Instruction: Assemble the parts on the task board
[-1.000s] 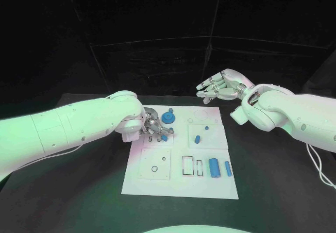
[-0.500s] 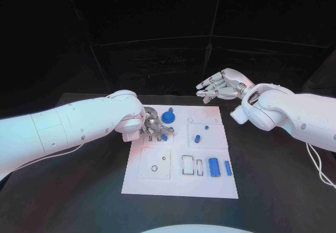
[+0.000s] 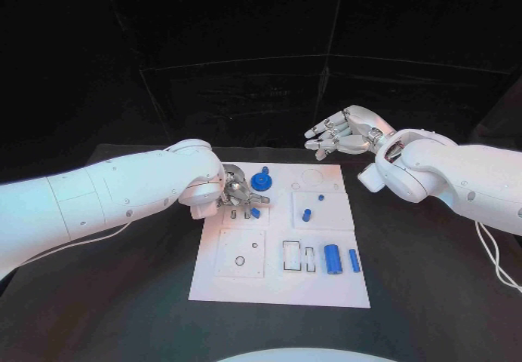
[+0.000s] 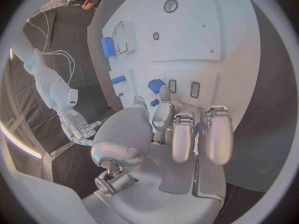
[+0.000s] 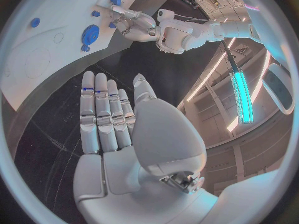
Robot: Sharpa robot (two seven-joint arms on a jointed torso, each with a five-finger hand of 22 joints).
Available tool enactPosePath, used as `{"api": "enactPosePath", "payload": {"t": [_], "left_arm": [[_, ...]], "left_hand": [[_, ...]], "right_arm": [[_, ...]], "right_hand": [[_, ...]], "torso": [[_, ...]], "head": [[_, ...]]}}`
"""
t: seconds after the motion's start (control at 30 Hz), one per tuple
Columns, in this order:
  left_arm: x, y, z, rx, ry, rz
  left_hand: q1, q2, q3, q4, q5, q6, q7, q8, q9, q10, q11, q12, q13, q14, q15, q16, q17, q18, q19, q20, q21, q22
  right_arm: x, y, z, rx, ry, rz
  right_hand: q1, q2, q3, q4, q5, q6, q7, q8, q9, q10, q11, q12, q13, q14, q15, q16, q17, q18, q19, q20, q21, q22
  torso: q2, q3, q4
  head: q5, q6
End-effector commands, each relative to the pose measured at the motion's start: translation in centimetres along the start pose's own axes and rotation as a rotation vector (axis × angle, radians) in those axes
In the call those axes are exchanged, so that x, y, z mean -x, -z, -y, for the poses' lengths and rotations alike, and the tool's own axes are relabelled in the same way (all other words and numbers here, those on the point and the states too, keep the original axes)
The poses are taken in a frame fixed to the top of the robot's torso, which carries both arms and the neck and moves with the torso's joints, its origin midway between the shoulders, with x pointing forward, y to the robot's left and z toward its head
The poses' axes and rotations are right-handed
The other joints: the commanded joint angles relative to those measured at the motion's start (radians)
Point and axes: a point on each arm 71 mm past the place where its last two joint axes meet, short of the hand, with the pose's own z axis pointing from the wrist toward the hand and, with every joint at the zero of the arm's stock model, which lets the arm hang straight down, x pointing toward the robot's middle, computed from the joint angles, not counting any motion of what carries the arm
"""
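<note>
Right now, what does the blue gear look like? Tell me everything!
The gear is a round, toothed blue disc that looks like plastic. It lies flat near the far edge of the white board, with a small blue peg just beyond it. The left hand hovers close beside it; I cannot tell whether they touch.

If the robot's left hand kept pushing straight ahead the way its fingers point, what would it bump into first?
Probably the small blue part just beyond its fingertips on the task board. The left hand is bent down over that spot, but how close it is can't be told.
</note>
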Motion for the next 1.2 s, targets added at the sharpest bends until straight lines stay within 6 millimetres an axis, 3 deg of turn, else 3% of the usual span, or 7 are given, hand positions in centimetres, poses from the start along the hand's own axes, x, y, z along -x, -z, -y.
{"api": "enactPosePath", "payload": {"t": [0.03,0.63,0.8,1.1,1.2], "left_arm": [[0.14,0.03,0.14,-0.012,0.011,0.01],[0.23,0.03,-0.07,-0.008,0.012,0.009],[0.14,0.08,-0.21,-0.003,0.007,-0.001],[-0.48,-0.02,-0.65,-0.007,0.058,-0.044],[-0.63,-0.04,-0.77,-0.01,0.084,-0.06]], "left_hand": [[0.008,0.003,-0.002,-0.002,-0.002,0.003,0.002,-0.007,-0.002,0.002,0.003,0.0,-0.001,0.106,-0.008,0.003,0.263,-0.009,0.032,-0.007,0.0,0.09],[0.015,0.004,-0.003,-0.005,-0.003,0.001,0.003,-0.013,-0.003,0.001,0.004,-0.001,-0.002,0.106,-0.007,0.003,0.263,-0.009,0.033,-0.007,0.001,0.091],[0.008,0.011,-0.013,0.003,-0.003,-0.006,0.008,-0.032,-0.013,-0.001,0.008,-0.005,-0.004,0.106,-0.004,0.003,0.263,-0.009,0.032,-0.005,0.0,0.091],[-0.011,0.044,-0.046,0.005,-0.002,-0.013,0.039,-0.164,-0.114,-0.002,0.033,-0.007,-0.001,0.106,0.018,0.003,0.263,-0.01,0.032,0.015,0.0,0.094],[-0.007,0.061,-0.061,0.003,-0.003,0.024,0.047,-0.228,-0.179,-0.001,0.041,-0.004,0.006,0.106,0.027,0.003,0.263,-0.009,0.032,0.023,0.0,0.095]], "right_arm": [[0.04,-0.06,-0.18,0.009,-0.001,-0.001],[0.07,-0.03,-0.16,0.008,-0.001,0.0],[0.09,-0.02,-0.14,0.007,-0.001,0.0],[0.13,0.0,-0.1,0.006,0.0,0.001],[0.14,-0.01,-0.08,0.005,0.0,0.001]], "right_hand": [[-0.002,0.002,-0.006,0.001,0.006,-0.006,0.003,0.006,0.001,-0.01,0.0,0.001,-0.001,-0.007,0.002,-0.003,-0.001,0.004,0.001,0.009,-0.004,-0.002],[-0.002,0.002,-0.006,0.001,0.006,-0.006,0.003,0.006,0.001,-0.01,0.0,0.001,-0.001,-0.007,0.002,-0.003,-0.001,0.004,0.001,0.009,-0.004,-0.002],[-0.002,0.003,-0.007,0.001,0.007,-0.005,0.002,0.007,0.001,-0.01,0.0,0.001,-0.001,-0.007,0.002,-0.004,-0.001,0.005,0.001,0.009,-0.005,-0.003],[-0.002,0.003,-0.007,0.001,0.007,-0.005,0.002,0.007,0.001,-0.01,0.0,0.001,-0.001,-0.007,0.002,-0.004,-0.001,0.005,0.001,0.009,-0.005,-0.003],[-0.002,0.003,-0.007,0.001,0.007,-0.005,0.002,0.007,0.001,-0.01,0.0,0.001,-0.001,-0.007,0.002,-0.004,-0.001,0.005,0.001,0.009,-0.005,-0.003]], "torso": [[0.0,0.0,-0.0001],[-0.001,0.0002,0.0004],[0.0,0.0004,0.0],[0.0,-0.0002,0.0001],[0.0,-0.0002,0.0006]], "head": [[0.0,0.0],[-0.001,-0.001],[-0.001,-0.002],[-0.002,-0.005],[-0.003,-0.005]]}}
